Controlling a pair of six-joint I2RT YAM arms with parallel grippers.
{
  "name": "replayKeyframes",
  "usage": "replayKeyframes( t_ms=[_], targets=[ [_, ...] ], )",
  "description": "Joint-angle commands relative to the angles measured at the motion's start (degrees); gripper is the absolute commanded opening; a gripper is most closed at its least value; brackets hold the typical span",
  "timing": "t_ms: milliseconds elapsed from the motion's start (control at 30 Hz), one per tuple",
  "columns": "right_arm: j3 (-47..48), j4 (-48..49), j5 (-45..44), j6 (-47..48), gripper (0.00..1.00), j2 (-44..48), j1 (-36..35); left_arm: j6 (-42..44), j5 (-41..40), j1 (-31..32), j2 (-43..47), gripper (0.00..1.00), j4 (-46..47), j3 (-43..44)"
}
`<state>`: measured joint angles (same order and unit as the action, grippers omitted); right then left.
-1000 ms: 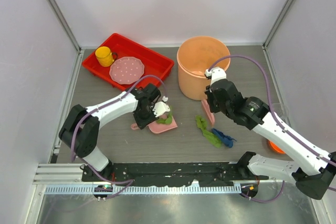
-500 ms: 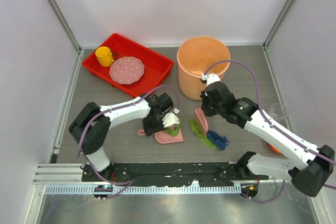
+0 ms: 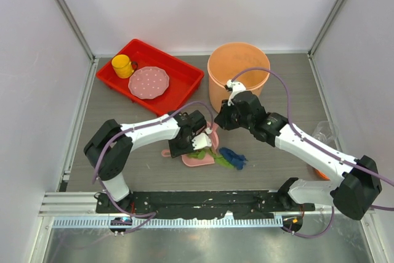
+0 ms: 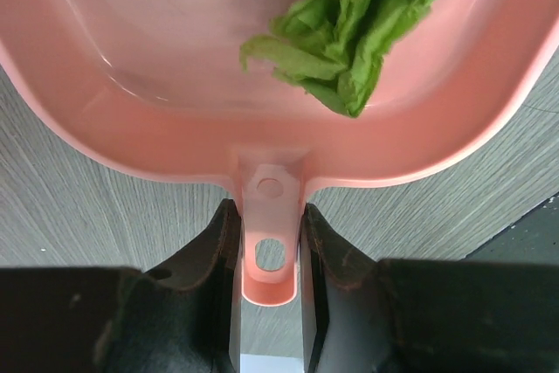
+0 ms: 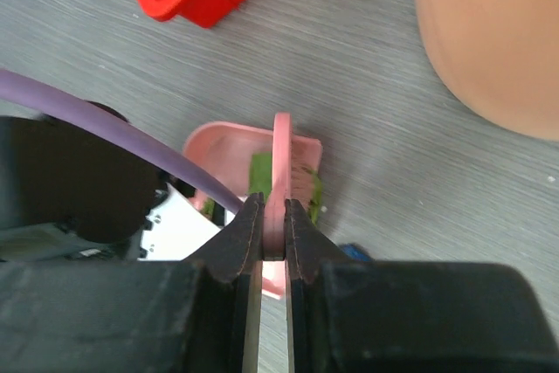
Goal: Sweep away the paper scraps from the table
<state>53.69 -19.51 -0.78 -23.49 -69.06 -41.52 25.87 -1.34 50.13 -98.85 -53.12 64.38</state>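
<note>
My left gripper (image 3: 179,147) is shut on the handle of the pink dustpan (image 3: 202,159), which lies on the dark grey table (image 3: 141,173). In the left wrist view the handle (image 4: 271,242) sits between my fingers, and green paper scraps (image 4: 349,41) lie in the pan. My right gripper (image 3: 220,122) is shut on a pink brush (image 3: 213,136), held at the pan's mouth; the brush handle (image 5: 281,159) stands edge-on between the fingers. A green scrap (image 3: 220,161) and a blue scrap (image 3: 234,156) lie on the table just right of the pan.
An orange bucket (image 3: 238,77) stands behind the right gripper. A red tray (image 3: 184,84) at the back left holds a yellow cup (image 3: 122,65) and a pink plate (image 3: 148,82). A clear plastic item (image 3: 324,131) and an orange object (image 3: 321,173) lie at the right edge.
My right gripper has swept the brush leftward, pushing the green and blue scraps up to the dustpan's mouth. My left gripper has shifted the dustpan right and nearer.
</note>
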Motion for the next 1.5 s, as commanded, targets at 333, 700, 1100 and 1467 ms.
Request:
replayKeyframes(
  t_ms=[333,700,1100,1467],
  targets=[
    [2.29,9.75,5.26,-3.94,0.01,4.11,-0.67,0.32,-0.15,0.15,0.23,0.00,1.44,2.24],
    [9.59,-9.29,-10.03,3.27,0.01,9.29,-0.67,0.41,-1.03,-1.79,1.38,0.00,2.41,0.92],
    [9.67,-18.01,-10.65,2.75,0.01,12.20,-0.76,0.41,-0.77,-1.70,0.06,0.00,1.53,3.38],
    [4.41,-22.33,-2.99,-1.56,0.01,12.90,-0.67,0.59,-0.77,-1.79,-0.12,0.00,1.97,3.03]
  ],
)
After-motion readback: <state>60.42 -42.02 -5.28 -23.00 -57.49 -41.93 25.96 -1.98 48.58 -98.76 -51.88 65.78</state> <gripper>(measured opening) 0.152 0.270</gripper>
